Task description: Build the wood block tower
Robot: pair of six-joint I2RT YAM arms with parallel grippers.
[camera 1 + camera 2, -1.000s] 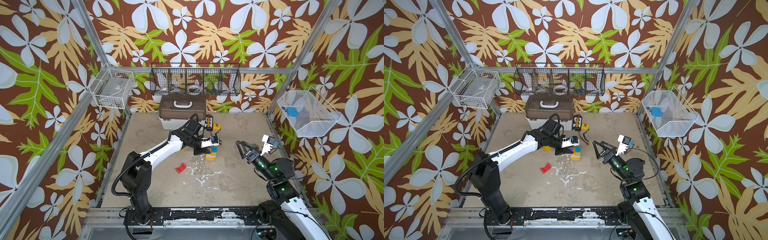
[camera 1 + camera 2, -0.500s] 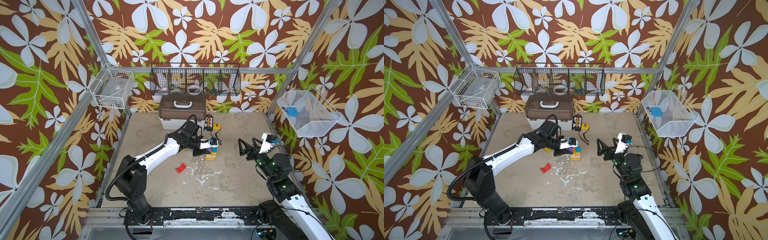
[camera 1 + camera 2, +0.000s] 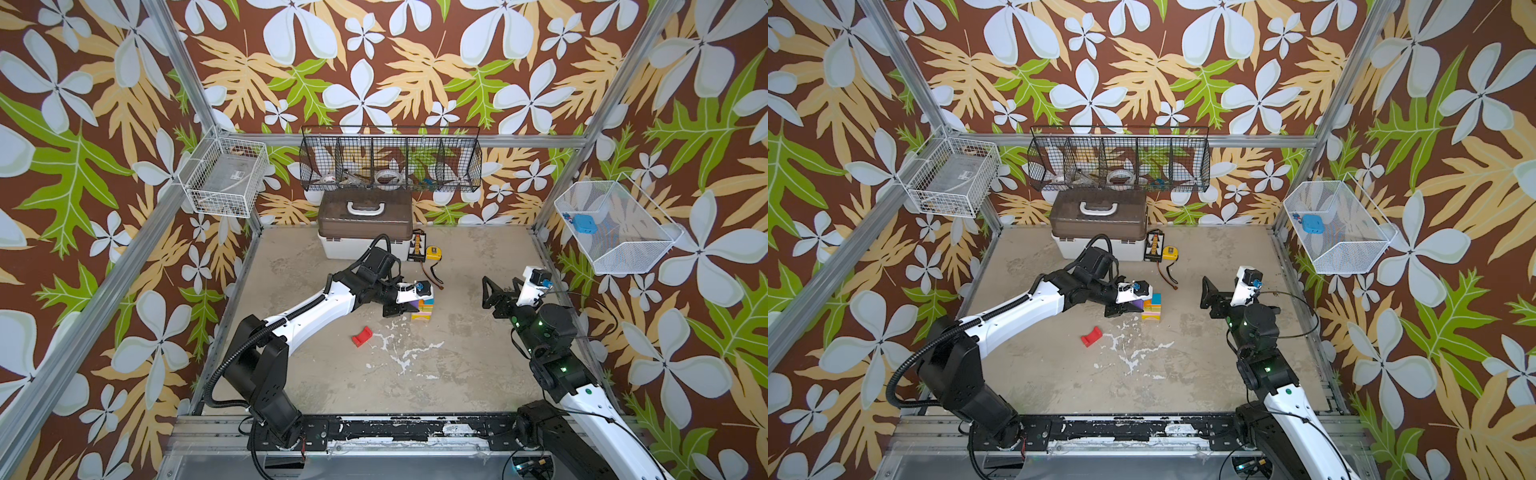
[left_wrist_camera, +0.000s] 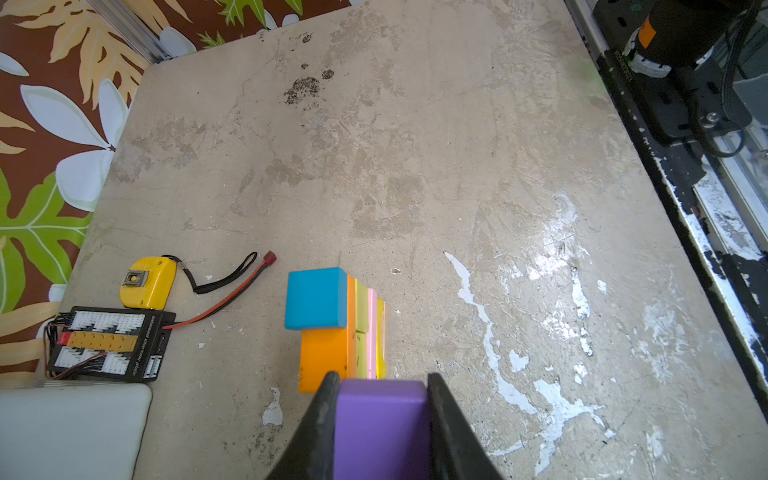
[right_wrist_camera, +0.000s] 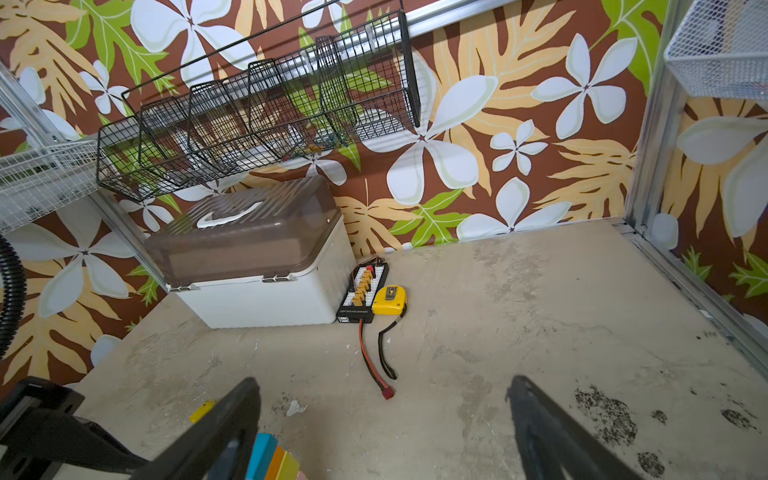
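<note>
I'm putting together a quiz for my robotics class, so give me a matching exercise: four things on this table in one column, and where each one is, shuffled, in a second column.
1. purple block
2. red arch block
3. teal block
4. tape measure

A. top of the tower
B. beside the black connector board
C. clamped in the left gripper
D. alone on the table, apart from the tower

Pairs: 1-C, 2-D, 3-A, 4-B
</note>
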